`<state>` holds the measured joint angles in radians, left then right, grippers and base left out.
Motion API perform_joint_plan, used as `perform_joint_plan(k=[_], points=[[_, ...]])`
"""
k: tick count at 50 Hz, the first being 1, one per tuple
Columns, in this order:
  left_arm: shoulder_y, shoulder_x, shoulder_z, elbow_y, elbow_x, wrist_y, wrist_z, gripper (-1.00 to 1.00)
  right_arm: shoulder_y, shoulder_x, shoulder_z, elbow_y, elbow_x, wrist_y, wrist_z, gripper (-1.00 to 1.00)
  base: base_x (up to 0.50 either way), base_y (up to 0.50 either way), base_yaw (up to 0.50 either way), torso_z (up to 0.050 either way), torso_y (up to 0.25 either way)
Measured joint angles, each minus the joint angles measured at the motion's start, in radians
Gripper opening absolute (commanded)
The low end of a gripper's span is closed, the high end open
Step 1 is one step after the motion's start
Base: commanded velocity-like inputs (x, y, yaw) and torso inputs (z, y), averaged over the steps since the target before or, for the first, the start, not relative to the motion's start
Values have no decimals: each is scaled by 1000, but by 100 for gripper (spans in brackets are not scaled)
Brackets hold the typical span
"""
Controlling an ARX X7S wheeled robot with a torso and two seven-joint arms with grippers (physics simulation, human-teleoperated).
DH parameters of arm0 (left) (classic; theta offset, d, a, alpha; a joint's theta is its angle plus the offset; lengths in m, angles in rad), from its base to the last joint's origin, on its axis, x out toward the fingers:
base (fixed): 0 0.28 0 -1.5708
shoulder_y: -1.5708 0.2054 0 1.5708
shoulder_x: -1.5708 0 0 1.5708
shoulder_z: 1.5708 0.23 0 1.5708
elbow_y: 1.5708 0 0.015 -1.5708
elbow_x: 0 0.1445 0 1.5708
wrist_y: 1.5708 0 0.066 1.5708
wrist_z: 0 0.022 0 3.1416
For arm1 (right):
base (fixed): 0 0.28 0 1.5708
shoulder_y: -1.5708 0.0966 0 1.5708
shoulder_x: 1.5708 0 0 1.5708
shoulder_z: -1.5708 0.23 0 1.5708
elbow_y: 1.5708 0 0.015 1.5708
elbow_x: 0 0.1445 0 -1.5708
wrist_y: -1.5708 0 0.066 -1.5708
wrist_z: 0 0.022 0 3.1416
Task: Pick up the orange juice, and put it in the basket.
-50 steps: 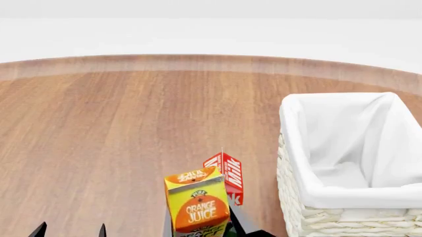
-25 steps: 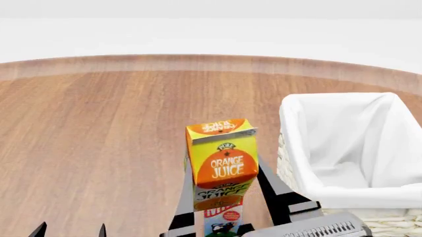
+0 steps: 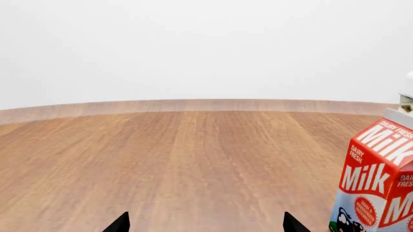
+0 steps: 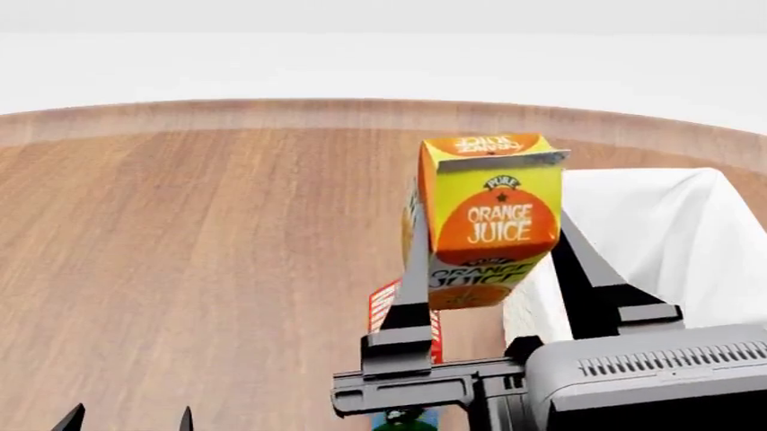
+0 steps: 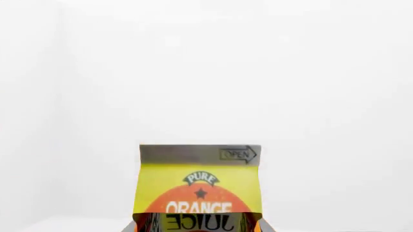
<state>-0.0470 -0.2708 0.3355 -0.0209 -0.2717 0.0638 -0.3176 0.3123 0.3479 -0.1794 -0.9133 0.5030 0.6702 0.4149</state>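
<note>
Your right gripper [image 4: 491,269] has the orange juice [image 4: 488,218] clamped between its jaws, one dark finger [image 4: 415,269] on the carton's left side and the other on its right, and the carton hangs upright in the air, clear of the tabletop [image 4: 204,260]. In the head view it sits just left of the basket [image 4: 671,242], overlapping the near-left corner of the white cloth lining, so you cannot tell whether it is over the rim or just beside it. Below and behind the gripper, the red Milk carton [image 4: 386,310] stands on the tabletop, mostly hidden by the arm. From the right wrist view you see the orange juice [image 5: 200,186] close up, its gable top with the "OPEN" arrow facing the camera against a plain white background. Your left gripper [image 3: 201,223] sits low at the near left, with only two dark fingertips showing; the jaws are apart with bare wood between them, holding nothing. In the left wrist view the Milk carton [image 3: 374,183] stands upright off to the gripper's right.
</note>
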Motion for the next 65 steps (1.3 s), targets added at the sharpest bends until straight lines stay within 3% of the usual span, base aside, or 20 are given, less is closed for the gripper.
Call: perform_joint_plan(k=[28, 65], points=[[-2, -6, 8, -1, -6, 3, -7, 100, 62, 39, 136, 67, 78, 24, 26, -100, 0, 0, 0, 0, 0], [-5, -13, 19, -2, -13, 7, -16, 100, 111, 81, 131, 317, -24, -45, 11, -100, 0, 0, 0, 0, 1]])
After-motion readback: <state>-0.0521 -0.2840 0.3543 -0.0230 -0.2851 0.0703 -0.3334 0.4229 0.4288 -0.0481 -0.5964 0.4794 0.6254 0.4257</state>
